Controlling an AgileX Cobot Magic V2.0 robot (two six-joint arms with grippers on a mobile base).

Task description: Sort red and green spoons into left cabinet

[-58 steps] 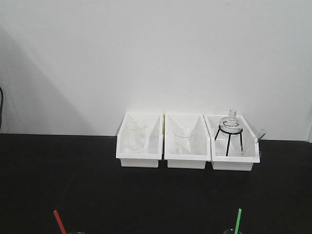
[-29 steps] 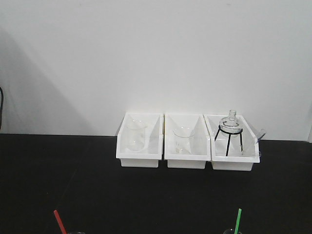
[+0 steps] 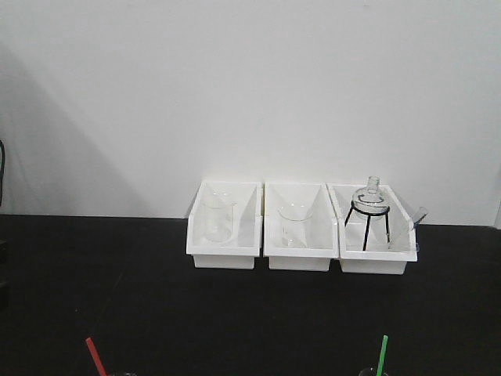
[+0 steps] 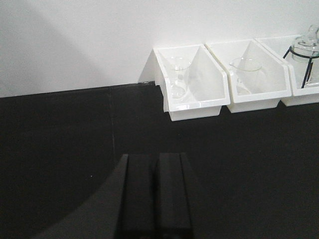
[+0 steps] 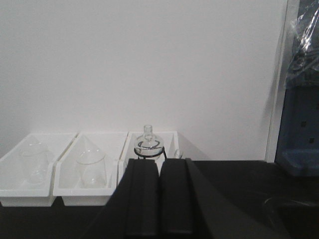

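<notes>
Well in front of the left cabinet (image 3: 224,252), at the counter's (image 3: 235,313) near edge, the red spoon (image 3: 95,356) tilts up off to its left, and the green spoon (image 3: 383,354) off to its right. The left jaws and the right jaws are pressed together, gripping nothing.

Even bright lighting; soft diagonal shadow on wall (image 3: 47,133) left; end effectors dark, blurred.
</notes>
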